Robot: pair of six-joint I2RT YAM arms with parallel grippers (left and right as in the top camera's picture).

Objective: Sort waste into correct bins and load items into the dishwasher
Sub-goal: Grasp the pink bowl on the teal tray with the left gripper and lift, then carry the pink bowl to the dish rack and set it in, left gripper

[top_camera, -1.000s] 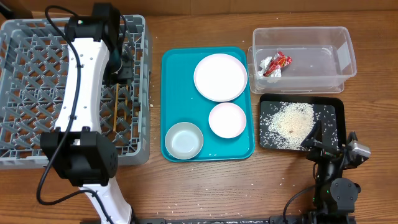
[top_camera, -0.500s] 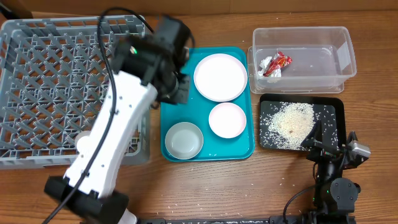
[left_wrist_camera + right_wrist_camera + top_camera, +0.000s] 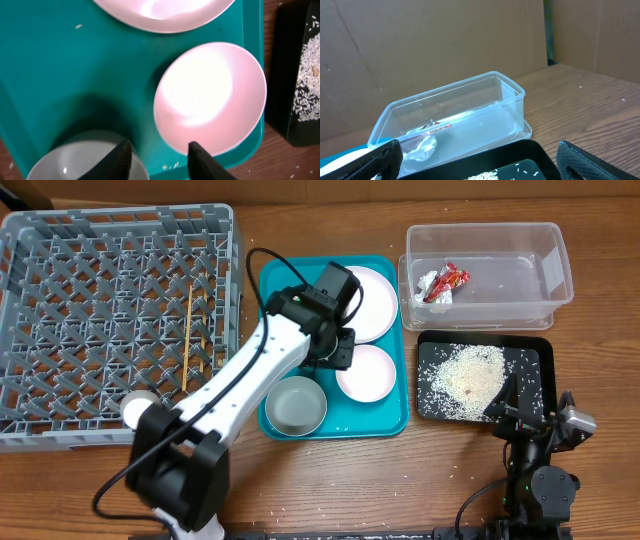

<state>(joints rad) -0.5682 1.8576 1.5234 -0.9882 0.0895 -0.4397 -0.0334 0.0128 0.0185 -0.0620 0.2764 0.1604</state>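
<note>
- Your left gripper [image 3: 160,155] hung over the tray [image 3: 50,75], jaws apart, empty.
- Pink bowl [image 3: 210,97] sat on the tray, near rim just right of that gripper; grey bowl [image 3: 75,162] just left.
- Right gripper [image 3: 479,162], also apart, was well off; left arm nearer.

The teal tray [image 3: 60,75] looks like smooth plastic with a soft sheen. The pink bowl [image 3: 210,95] is glossy. The bin [image 3: 485,107] is clear plastic; the table [image 3: 330,480] is grained wood.
</note>
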